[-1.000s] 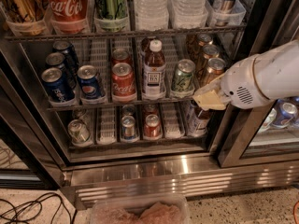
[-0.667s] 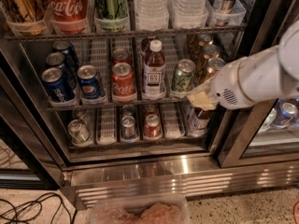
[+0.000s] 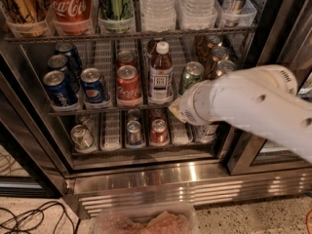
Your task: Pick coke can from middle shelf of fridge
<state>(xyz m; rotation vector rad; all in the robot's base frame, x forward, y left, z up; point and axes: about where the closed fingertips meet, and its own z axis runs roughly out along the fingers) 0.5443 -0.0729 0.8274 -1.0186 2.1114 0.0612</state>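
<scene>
The coke can stands upright at the front of the middle shelf of the fridge, with a second red can behind it in the same lane. My white arm reaches in from the right. My gripper is at its left end, just in front of the shelf's front rail, below a green can and to the right of a brown bottle. It is about one lane to the right of the coke can and not touching it.
Blue Pepsi cans fill the two lanes left of the coke can. A bigger red Coca-Cola can sits in a clear bin on the rack above. Several cans stand on the lower rack. Cables lie on the floor at left; a clear tub is at the bottom.
My arm has moved left and forward across the fridge opening. The gripper end now sits closer to the bottle's lane. The cans have not moved.
</scene>
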